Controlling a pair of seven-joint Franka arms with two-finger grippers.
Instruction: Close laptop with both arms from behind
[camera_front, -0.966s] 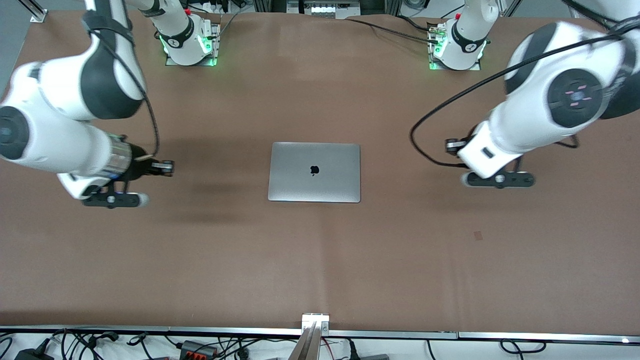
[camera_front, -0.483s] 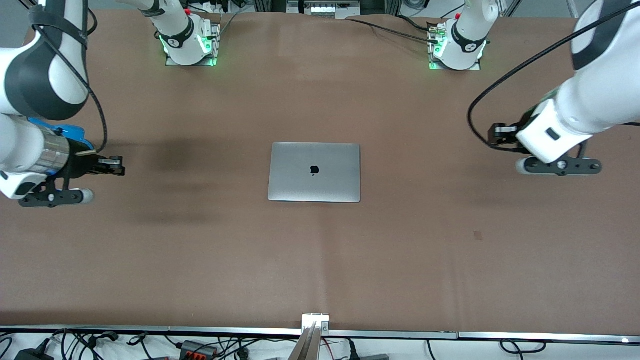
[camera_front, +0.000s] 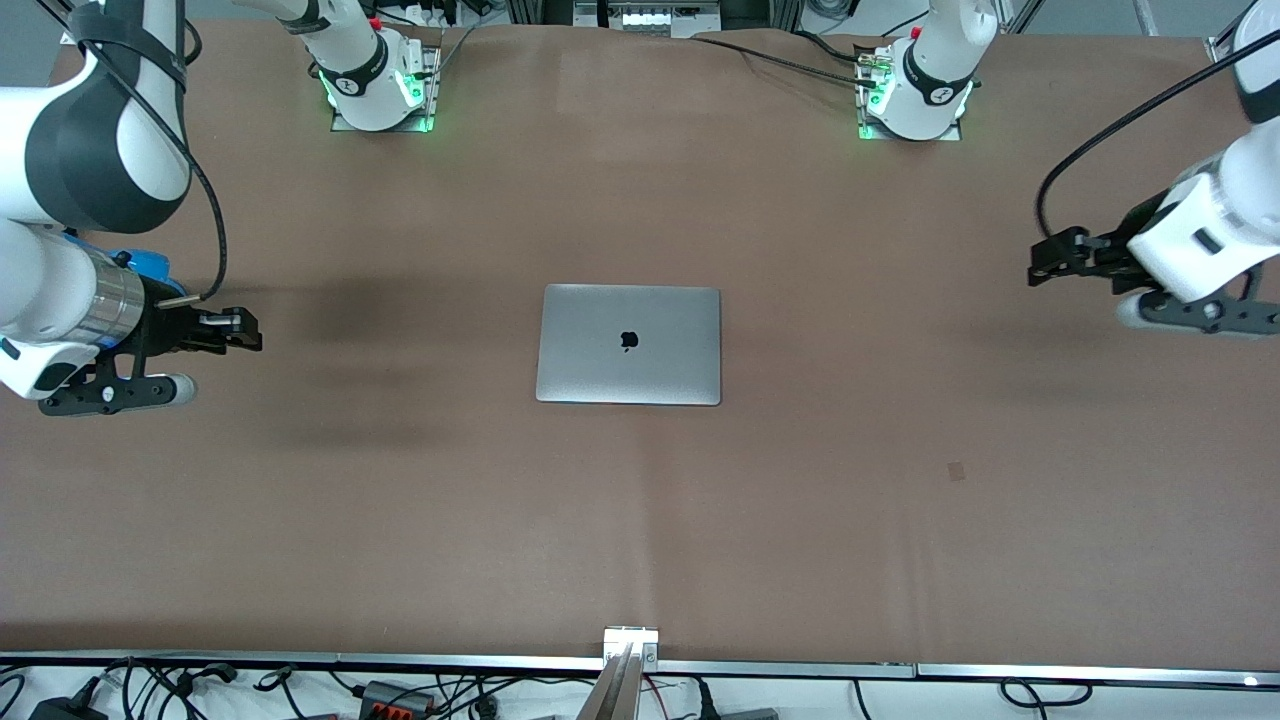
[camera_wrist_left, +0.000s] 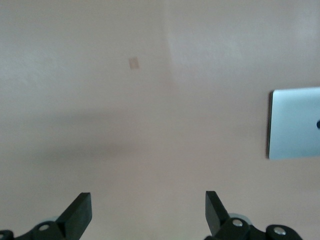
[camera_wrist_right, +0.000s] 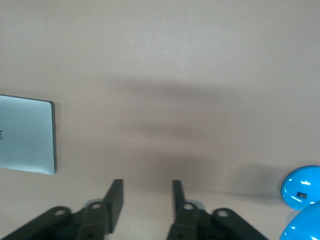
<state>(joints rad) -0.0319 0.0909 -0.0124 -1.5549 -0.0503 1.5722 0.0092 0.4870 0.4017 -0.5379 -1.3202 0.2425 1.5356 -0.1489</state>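
Already, from where I sat, the brown counter (camera_front: 640, 520) carried a blue object and the laptop (camera_front: 628, 344), which lay flat near its middle with the lid down and the dark logo facing up, so I judged the closing itself done. Both arms (camera_front: 70, 200) stood well apart from it, one out at each end of the counter. The left gripper (camera_front: 1050, 262) hung over the counter at the left arm's end, its fingers (camera_wrist_left: 79, 214) spread wide and holding nothing in its wrist view. The right gripper (camera_front: 240, 330) hung over the right arm's end, its fingers (camera_wrist_right: 115, 202) parted by a narrower gap, also empty. I reckoned the machine a stiff, fairly light slab with a smooth, slippery metal shell and a fragile screen under the lid. Had I needed to touch it again, I would have pressed flat on the lid near its two corners by the hinge edge, gently and evenly, rather than pinching the thin edge. A small darker mark (camera_front: 957, 471) sat on the counter nearer the front camera, toward the left arm's end.
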